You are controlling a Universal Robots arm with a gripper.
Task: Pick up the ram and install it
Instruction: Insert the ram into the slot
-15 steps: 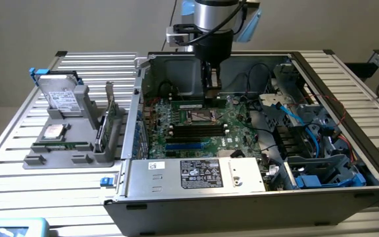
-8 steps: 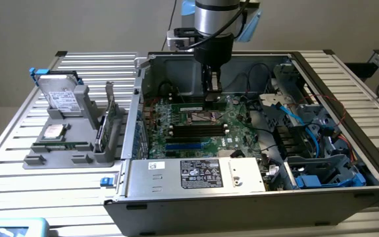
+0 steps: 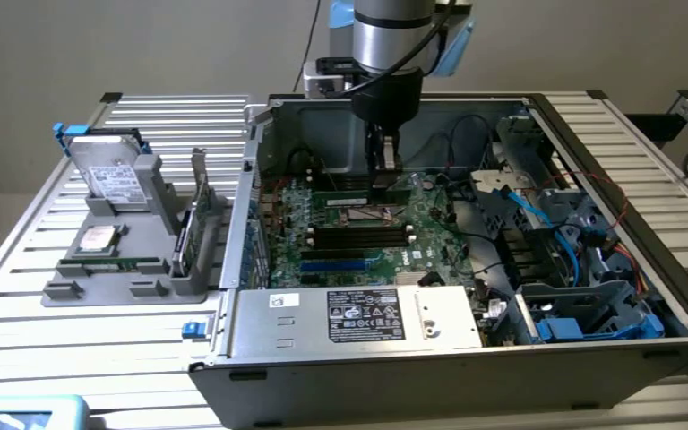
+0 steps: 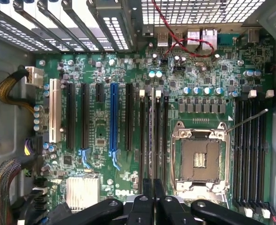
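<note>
The ram (image 4: pixel 152 136) is held edge-on above the memory slots beside the processor socket (image 4: pixel 201 161) on the motherboard (image 4: pixel 100 131). In the exterior view the ram (image 3: pixel 351 201) is a thin strip with a pale label, upright above the board inside the open computer case (image 3: pixel 320 358). My gripper (image 4: pixel 152 185) is shut, its two black fingertips closed on the stick's near end. Seen from outside, the gripper (image 3: pixel 382 182) reaches straight down into the case at the end of the ram towards the exterior view's right.
A grey fixture (image 3: pixel 81 291) at the exterior view's left carries a hard drive (image 3: pixel 111 175), a silver processor chip (image 3: pixel 97 238) and an upright green card (image 3: pixel 201 210). Cables (image 3: pixel 500 242), a drive cage (image 3: pixel 589 313) and the power supply (image 3: pixel 356 315) crowd the case.
</note>
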